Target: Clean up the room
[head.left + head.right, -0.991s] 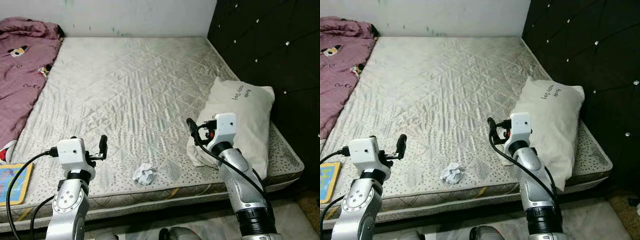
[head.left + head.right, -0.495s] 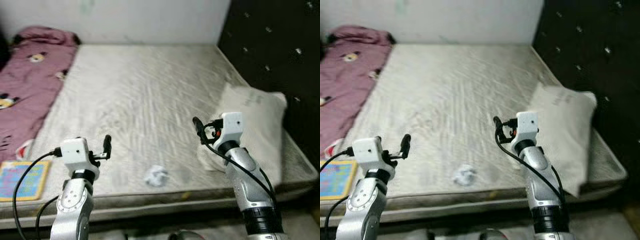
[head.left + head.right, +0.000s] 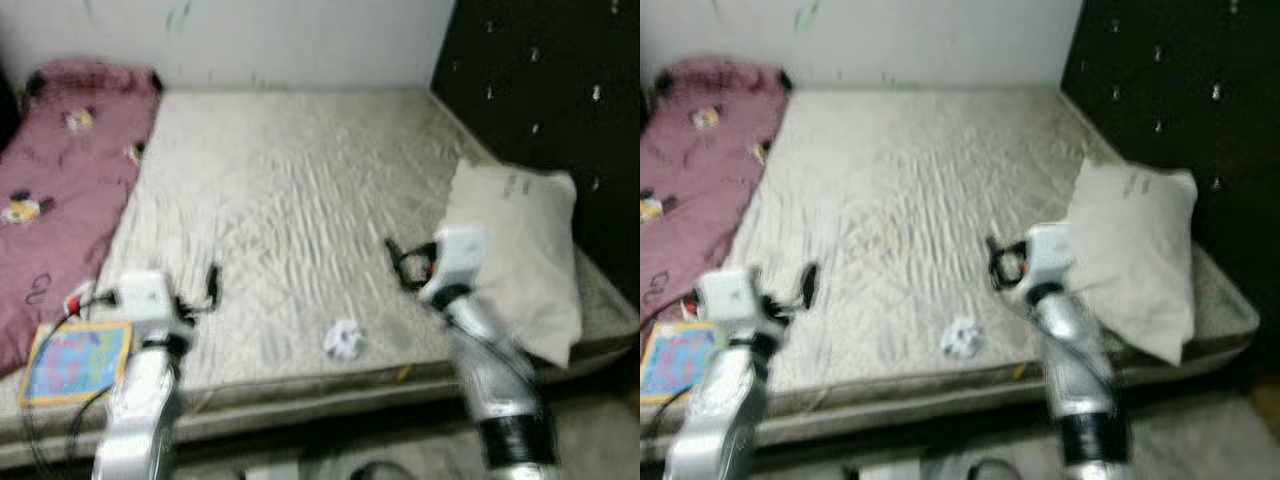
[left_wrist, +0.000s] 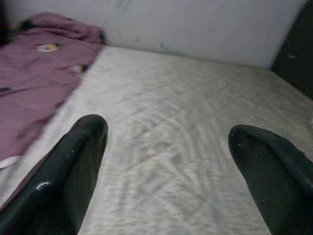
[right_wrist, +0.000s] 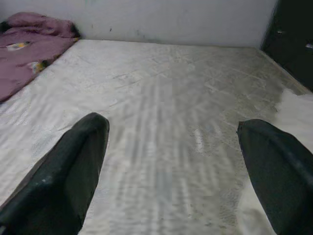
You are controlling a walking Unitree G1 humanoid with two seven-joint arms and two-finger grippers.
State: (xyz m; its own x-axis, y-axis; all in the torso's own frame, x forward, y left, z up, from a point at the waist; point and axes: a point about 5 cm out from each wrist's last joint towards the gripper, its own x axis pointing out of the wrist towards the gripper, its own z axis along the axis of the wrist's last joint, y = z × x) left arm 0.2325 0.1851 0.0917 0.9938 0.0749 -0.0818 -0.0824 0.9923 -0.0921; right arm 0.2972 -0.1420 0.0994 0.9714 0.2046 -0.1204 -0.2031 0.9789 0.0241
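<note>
We see a bare quilted mattress (image 3: 290, 190) with both arms raised over its near edge, head views blurred. Left gripper (image 4: 168, 161) hovers above the near left part of the mattress, fingers spread wide with nothing between them; right gripper (image 5: 173, 166) hovers near the near right part, just beside the pillow (image 3: 520, 250), also spread wide and empty. The thing we take to be the job here, a crumpled white paper wad (image 3: 344, 340), lies on the mattress close to its near edge, roughly between the two arms and a bit nearer the right one, apart from both grippers. The pillow sits at the mattress's right edge against the dark tufted headboard (image 3: 550, 90), its near corner hanging slightly over the near right corner. A maroon blanket (image 3: 60, 190) is bunched along the left edge up to the far left corner, and a colourful flat book or card (image 3: 75, 360) lies at the near left corner, right at the blanket's edge as far as we can tell. Progress, our judgement: barely started, nothing is held, the wad is untouched, blanket is unfolded, pillow and book are not straightened. What is left looks like nearly everything: pick up the wad and bin it, then tidy the bedding. No bin is in sight, so where the wad goes we can't say.
</note>
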